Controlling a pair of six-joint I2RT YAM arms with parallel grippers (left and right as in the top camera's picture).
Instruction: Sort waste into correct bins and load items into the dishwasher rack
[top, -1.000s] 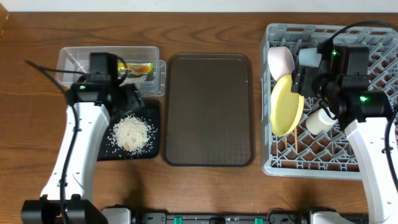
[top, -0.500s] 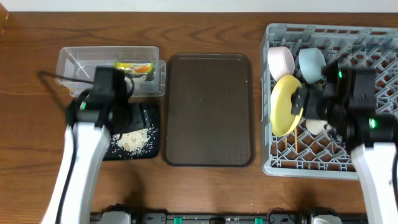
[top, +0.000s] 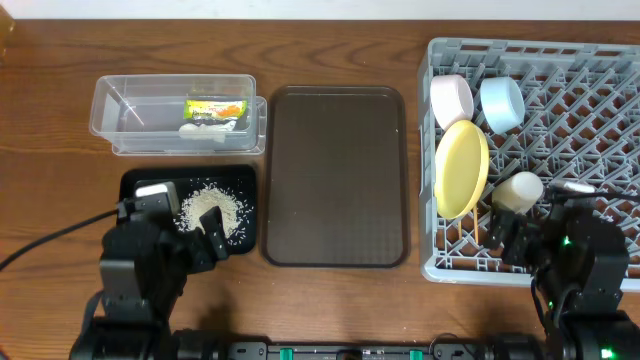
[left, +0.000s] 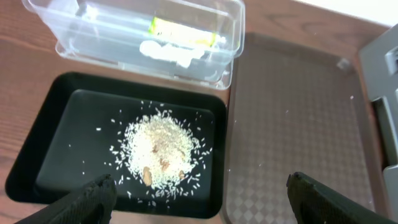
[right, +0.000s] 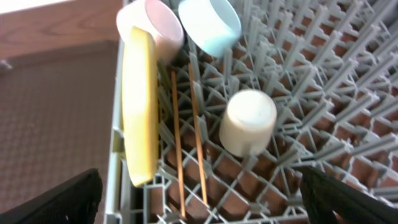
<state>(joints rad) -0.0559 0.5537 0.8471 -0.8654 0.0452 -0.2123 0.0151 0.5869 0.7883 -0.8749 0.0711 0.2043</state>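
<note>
Brown wood table (top: 330, 40), pale strip (top: 300, 8) at the frame's top edge; brown serving tray (top: 335, 175) at centre. My left gripper (left: 199, 196), spread wide, hangs over the black tray (top: 135, 185) with the rice (top: 212, 208), lower left; wrapper (top: 215, 108) in the clear tub (top: 120, 110), upper left. My right gripper (right: 199, 199), also wide, over the rack (top: 600, 100) at right: plate (top: 462, 168), pink bowl (top: 451, 98), blue bowl (top: 501, 103), cup (top: 517, 190), chopsticks (right: 186, 124) inside

The overhead camera looks straight down from well above and takes in the whole bench (top: 330, 30). The left wrist camera hangs nearer, tilted forward over the black tray (left: 68, 124) and the clear tub (left: 93, 37). The right wrist camera looks down closely into the rack (right: 323, 93), onto the yellow plate (right: 138, 106) and cup (right: 249, 121). All of these show overhead too. The 2 wrist views share the brown serving tray (left: 292, 112) and the rack's left wall.
</note>
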